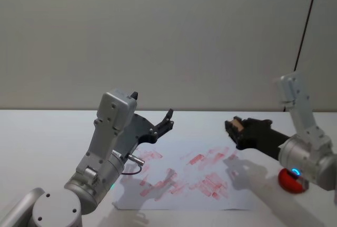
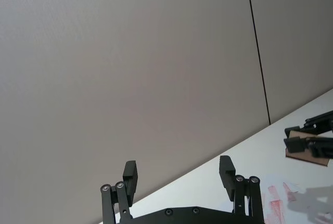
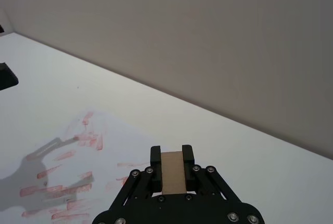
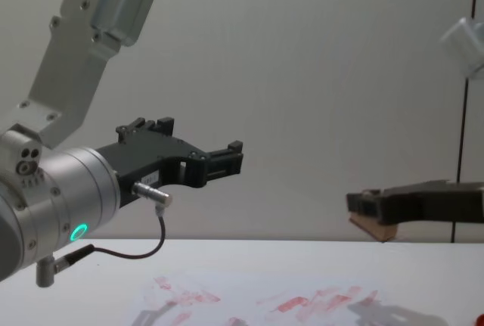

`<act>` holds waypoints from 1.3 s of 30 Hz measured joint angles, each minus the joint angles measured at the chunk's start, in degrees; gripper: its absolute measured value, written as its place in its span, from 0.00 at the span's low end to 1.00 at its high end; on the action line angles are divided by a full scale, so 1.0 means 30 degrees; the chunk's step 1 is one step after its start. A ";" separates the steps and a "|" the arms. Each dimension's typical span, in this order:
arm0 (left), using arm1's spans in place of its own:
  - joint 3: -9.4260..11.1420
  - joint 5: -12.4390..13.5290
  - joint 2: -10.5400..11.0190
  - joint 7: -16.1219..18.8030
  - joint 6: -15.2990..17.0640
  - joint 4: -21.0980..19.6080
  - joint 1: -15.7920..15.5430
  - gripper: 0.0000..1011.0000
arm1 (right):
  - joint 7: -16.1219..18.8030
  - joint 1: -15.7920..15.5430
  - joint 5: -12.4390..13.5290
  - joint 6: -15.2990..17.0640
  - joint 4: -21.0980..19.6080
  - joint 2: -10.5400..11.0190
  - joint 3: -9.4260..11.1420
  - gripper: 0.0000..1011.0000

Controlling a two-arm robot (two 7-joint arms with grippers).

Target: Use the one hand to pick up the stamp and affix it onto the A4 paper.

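The black angular-fingered right hand (image 1: 233,128) hangs above the right edge of the white, red-smeared A4 paper sheet (image 1: 231,198), clamped on the tan wooden block stamp (image 3: 173,172). A red round pad (image 1: 291,180) lies on the white surface (image 1: 47,132) right of the paper. The black left hand (image 1: 168,120) hovers over the paper's left part, spread wide and empty.

Matt wooden stamp (image 3: 172,172), smooth paper (image 1: 189,198)
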 joint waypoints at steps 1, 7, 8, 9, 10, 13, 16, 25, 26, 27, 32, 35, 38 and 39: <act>0.0000 0.0000 0.0000 0.0000 0.0000 0.0000 0.0000 0.99 | 0.0064 0.0059 -0.0066 0.0075 0.0073 -0.0039 -0.0043 0.22; -0.0001 0.0000 0.0000 0.0000 0.0000 0.0000 0.0000 0.99 | 0.0927 0.0446 -0.0827 0.0657 0.0630 -0.0219 -0.0361 0.22; 0.0000 0.0000 0.0000 0.0000 0.0000 0.0000 -0.0001 0.99 | 0.1115 0.0504 -0.1093 0.0820 0.0765 -0.0219 -0.0431 0.22; 0.0000 0.0000 0.0000 0.0000 0.0000 0.0000 -0.0001 0.99 | 0.1244 0.0523 -0.1203 0.0887 0.0818 -0.0212 -0.0462 0.22; -0.0001 0.0000 0.0000 0.0000 0.0000 0.0000 0.0000 0.99 | 0.1435 0.0550 -0.1444 0.1020 0.0909 -0.0183 -0.0519 0.22; 0.0000 0.0000 0.0000 0.0000 -0.0001 0.0000 -0.0001 0.99 | 0.1701 0.0557 -0.1876 0.1270 0.1055 -0.0099 -0.0601 0.22; 0.0000 0.0000 0.0000 -0.0001 0.0000 0.0001 0.0000 0.99 | 0.1954 0.0513 -0.2332 0.1609 0.1217 0.0025 -0.0696 0.22; 0.0000 -0.0001 -0.0001 0.0000 0.0000 0.0001 -0.0001 0.99 | 0.2230 0.0137 -0.2964 0.2371 0.1490 0.0258 -0.0921 0.22; 0.0000 0.0000 0.0000 0.0000 0.0000 0.0000 0.0000 0.99 | 0.2229 0.0105 -0.2969 0.2397 0.1503 0.0267 -0.0938 0.22; 0.0000 0.0000 0.0000 0.0000 0.0000 0.0000 -0.0001 0.99 | 0.2228 0.0033 -0.2981 0.2475 0.1532 0.0282 -0.0981 0.22; 0.0000 -0.0001 0.0000 0.0000 0.0000 0.0000 -0.0001 0.99 | 0.2195 -0.0120 -0.2984 0.2629 0.1631 0.0264 -0.1113 0.22; 0.0000 -0.0001 0.0000 0.0000 0.0000 0.0000 0.0000 0.99 | 0.2150 -0.0126 -0.2984 0.2633 0.1724 0.0207 -0.1175 0.22; 0.0000 -0.0001 0.0000 0.0000 0.0000 0.0000 -0.0001 0.99 | 0.2088 -0.0095 -0.3002 0.2622 0.1866 0.0125 -0.1239 0.22; -0.0001 -0.0001 -0.0001 0.0001 -0.0001 0.0000 -0.0001 0.99 | 0.2085 -0.0077 -0.3035 0.2626 0.1916 0.0099 -0.1269 0.22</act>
